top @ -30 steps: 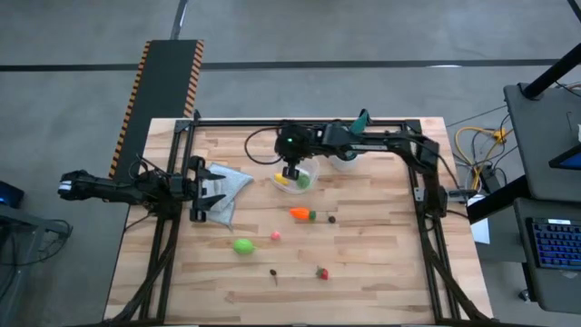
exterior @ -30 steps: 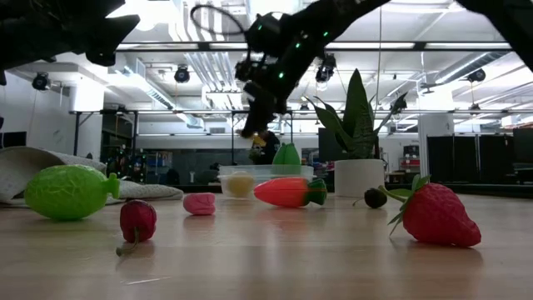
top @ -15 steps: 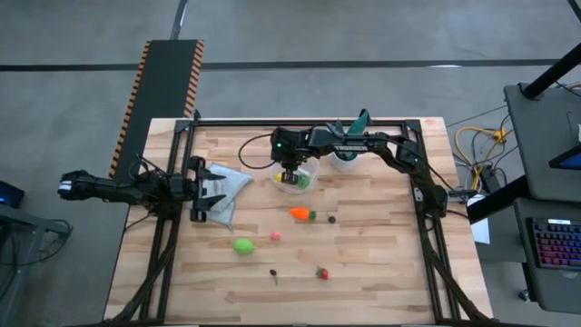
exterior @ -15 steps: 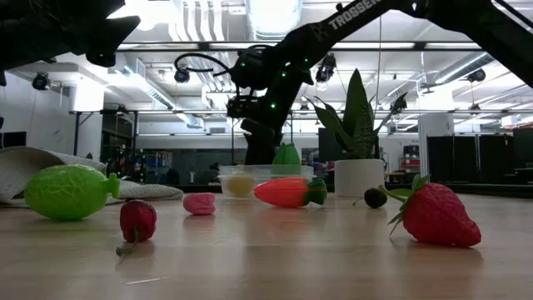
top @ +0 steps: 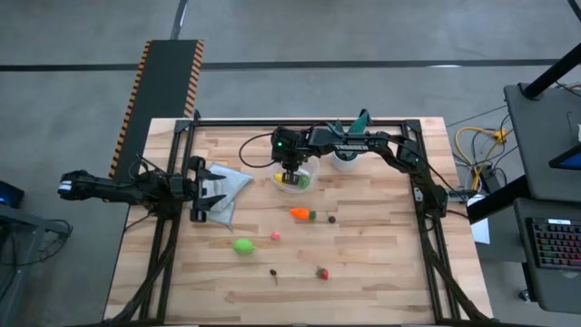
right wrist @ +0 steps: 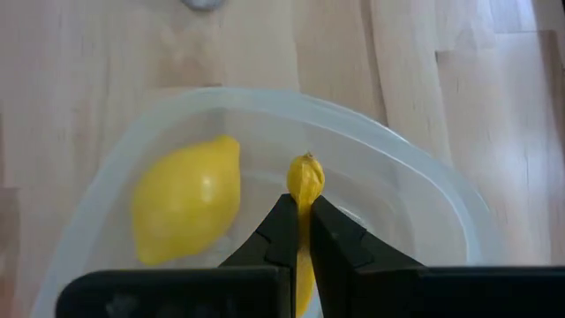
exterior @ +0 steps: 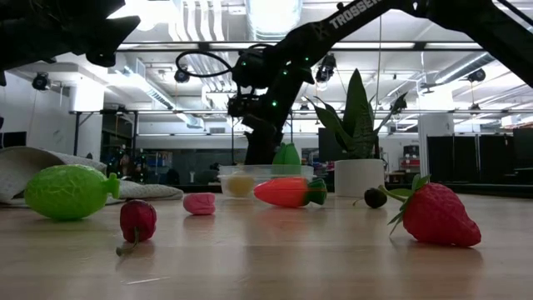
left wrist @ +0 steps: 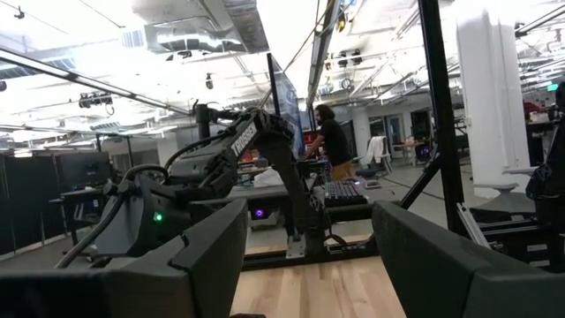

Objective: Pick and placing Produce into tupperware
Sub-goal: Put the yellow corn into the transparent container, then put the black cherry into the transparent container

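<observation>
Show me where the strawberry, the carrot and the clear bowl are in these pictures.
strawberry [exterior: 437, 216]: low view, middle of its red body.
carrot [top: 300, 213]: high view, middle of its orange body.
clear bowl [right wrist: 415, 212]: right wrist view, on its thin rim.

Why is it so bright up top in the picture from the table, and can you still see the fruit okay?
Low view: ceiling lights glare white, leaving the right arm a dark silhouette; the strawberry and the lime stay clear. Right wrist view: soft light, and the lemon looks hazy through the tupperware.
</observation>
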